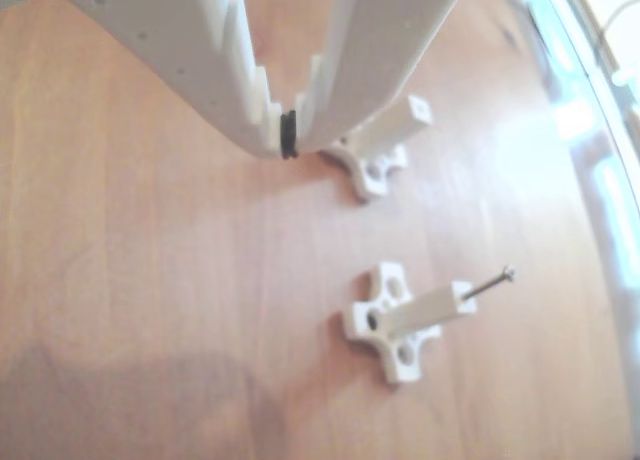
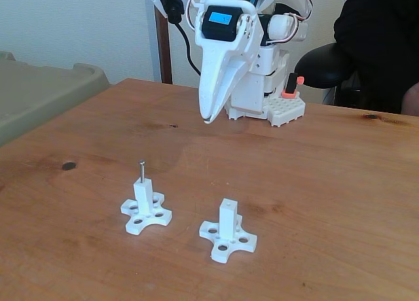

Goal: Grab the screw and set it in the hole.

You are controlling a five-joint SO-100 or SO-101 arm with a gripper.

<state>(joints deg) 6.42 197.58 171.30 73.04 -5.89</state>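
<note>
Gripper (image 2: 207,120): raised above table, near arm base, well apart from both fixtures. Jaws fully shut; no gap shows between tips in the wrist-type view (image 1: 290,135). Holds nothing, touches nothing. Black band around one fingertip, prob. a rubber grip ring.

Screw (image 2: 141,171): thin, dark-grey metal, small rounded head. Stands upright in top of the left post in fixed view, shank mostly exposed, head up. Same item in the other view (image 1: 490,282), sticking out of the nearer post's end.
Handling (est.): very light, stiff, smooth and slippery; too thin for a loose pinch, apt to roll or twist. Not fragile. Best hold: exposed shank just below head, pinched square across, pulled straight along post axis.

Screw post (image 2: 143,191): white, square, on cross-shaped base with round holes. Light, could lift or tip if the screw binds.

Hole (image 2: 227,201): small dark spot centred on top face of second post, to the right in fixed view; empty. Also seen in the other view (image 1: 420,107), just beyond fingertips.

Table (image 2: 314,183): wood, flat.
</note>
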